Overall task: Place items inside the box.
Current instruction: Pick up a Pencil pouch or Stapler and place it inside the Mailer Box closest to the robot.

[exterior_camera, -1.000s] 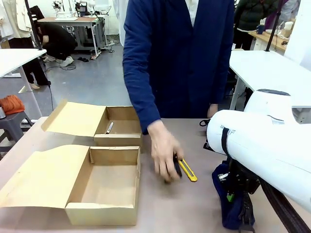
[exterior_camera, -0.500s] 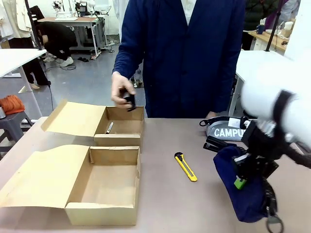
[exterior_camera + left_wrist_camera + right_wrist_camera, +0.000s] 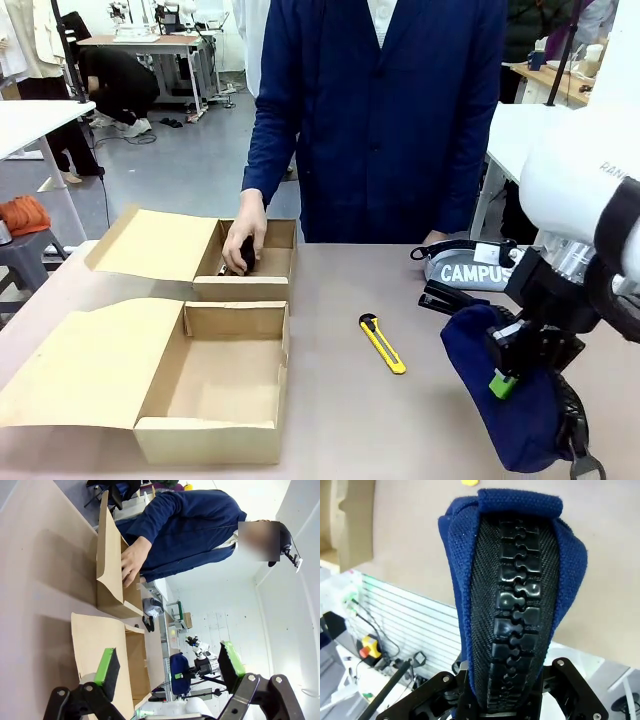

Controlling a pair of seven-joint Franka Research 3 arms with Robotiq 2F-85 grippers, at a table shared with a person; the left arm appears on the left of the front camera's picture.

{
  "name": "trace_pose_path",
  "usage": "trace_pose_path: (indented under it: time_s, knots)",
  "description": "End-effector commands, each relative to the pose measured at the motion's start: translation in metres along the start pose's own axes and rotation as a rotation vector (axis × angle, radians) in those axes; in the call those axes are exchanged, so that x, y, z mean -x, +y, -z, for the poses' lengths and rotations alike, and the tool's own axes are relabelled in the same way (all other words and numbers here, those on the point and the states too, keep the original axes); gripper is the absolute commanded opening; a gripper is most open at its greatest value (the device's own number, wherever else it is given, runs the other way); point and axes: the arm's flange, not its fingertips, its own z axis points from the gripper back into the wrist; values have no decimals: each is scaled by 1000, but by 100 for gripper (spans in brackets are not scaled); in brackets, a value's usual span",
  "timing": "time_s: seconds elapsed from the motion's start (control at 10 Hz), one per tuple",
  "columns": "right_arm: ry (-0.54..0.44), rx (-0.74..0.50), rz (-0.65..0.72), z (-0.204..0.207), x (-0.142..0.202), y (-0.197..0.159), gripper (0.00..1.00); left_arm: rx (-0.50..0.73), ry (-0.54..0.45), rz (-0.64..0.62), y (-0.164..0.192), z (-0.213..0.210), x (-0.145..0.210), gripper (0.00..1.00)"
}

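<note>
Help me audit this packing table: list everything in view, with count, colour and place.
boxes: 2, brown, open, table's left
knife: 1, yellow-black, mid-table
navy pouch: 1, blue, lifted at right
grey pouch: 1, grey, far right
black thing: 1, black, beside grey pouch
small thing: 1, black, in hand, far box
hand: 1, person's, in far box
left fingers: 2, black, green pads, open, empty
right fingers: 2, black, shut on navy pouch

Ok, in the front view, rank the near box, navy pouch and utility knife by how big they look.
Largest: near box.
Then navy pouch, though it is closest to the camera, which flatters it.
Smallest: utility knife.
</note>
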Motion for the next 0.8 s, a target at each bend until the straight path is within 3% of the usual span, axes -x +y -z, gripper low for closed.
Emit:
trace_pose_path:
  time_s: [0.0,0.1,0.2,0.3,0.5,0.7]
  knots:
    - [-57,-142,-95,-3,8,25,6,26,-15,21,-2,2,0,100]
    - [-142,-205,-156,-12,1,62,6,26,-15,21,-2,2,0,100]
    - [-122,-281,-64,-20,-15,112,6,26,-15,21,-2,2,0,100]
    - [-115,-262,14,-16,-33,165,6,26,-15,21,-2,2,0,100]
    - [-74,-196,-25,24,-73,262,6,26,-15,21,-2,2,0,100]
    - [-98,-160,101,45,-95,299,6,26,-15,21,-2,2,0,100]
